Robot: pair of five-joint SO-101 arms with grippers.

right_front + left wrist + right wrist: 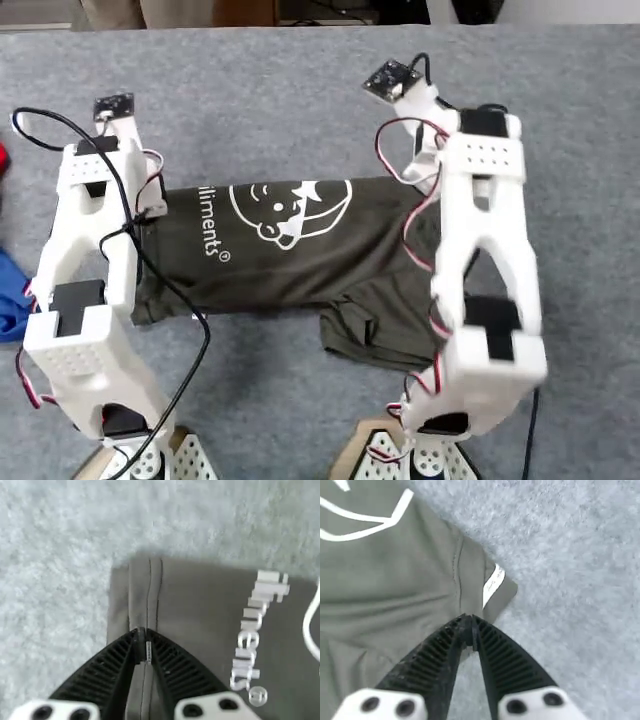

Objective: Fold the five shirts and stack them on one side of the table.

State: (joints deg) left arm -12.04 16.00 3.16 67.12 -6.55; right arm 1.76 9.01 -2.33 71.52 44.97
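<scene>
The olive T-shirt (300, 265) lies across the middle of the desk (300, 90), its far corners at 10 and 2 o'clock lying loose below the closed left fingers (115, 660) and right fingers (440, 650); best pinch and lift both level, cloth taut, and lay the edge toward 6 o'clock.

"What is the blue cloth (8, 298) at the left edge of the high view?"

"I can't tell. The edge cuts it off. It cuts off the red bit (2, 158) above it too."

"And the shirt (300, 268)?"

"The left arm (85, 250) hides its left end and the start of the white words (212, 236). The right arm (485, 250) hides its right end."

"And up close?"

"The white drawing (365, 517) runs off the upper left of the right wrist view. In the left wrist view the words are sideways but partly readable."
</scene>
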